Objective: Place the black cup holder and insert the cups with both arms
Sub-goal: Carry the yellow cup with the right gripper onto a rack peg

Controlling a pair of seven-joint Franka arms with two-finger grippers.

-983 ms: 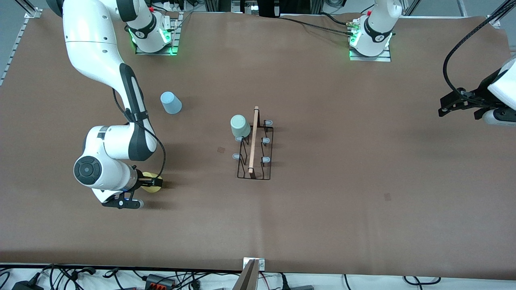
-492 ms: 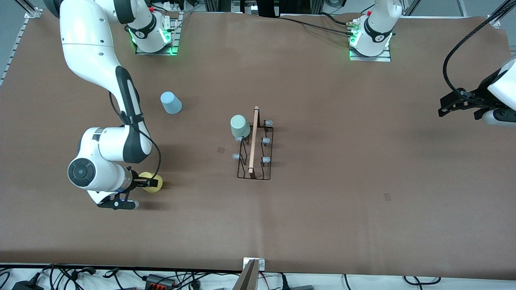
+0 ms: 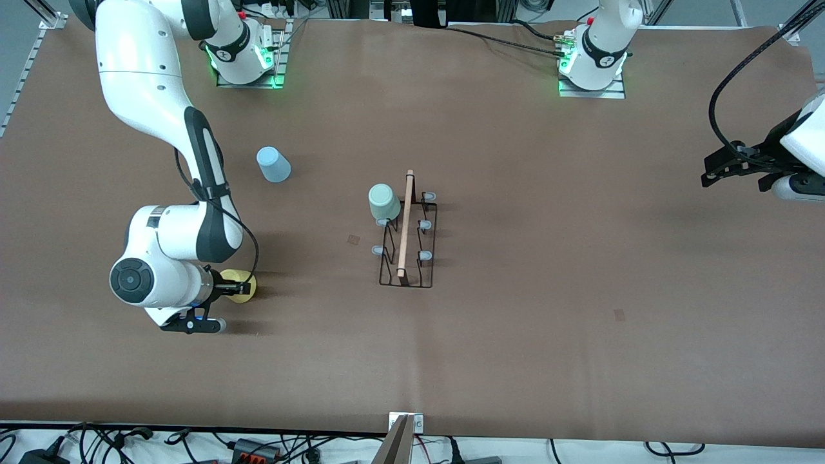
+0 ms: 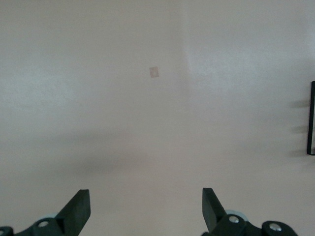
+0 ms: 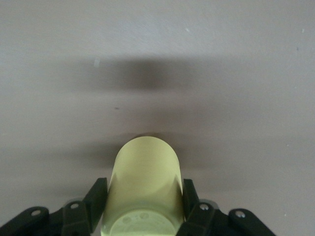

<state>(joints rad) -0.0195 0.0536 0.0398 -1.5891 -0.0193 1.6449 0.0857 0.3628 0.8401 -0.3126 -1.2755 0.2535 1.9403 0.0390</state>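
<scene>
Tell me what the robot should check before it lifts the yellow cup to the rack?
1. Right tool around the yellow cup: ok, a finger on each side of it.
2. Grip firm enough to lift: cannot tell.
3. Black cup holder standing on the table: ok.
4. Free prongs: ok, only the pale green cup sits on the holder.
5. Left tool out of the way: ok, open, waiting over bare table at its own end.
6. Light blue cup clear of the path: ok, it stands farther from the front camera than the yellow cup.
</scene>
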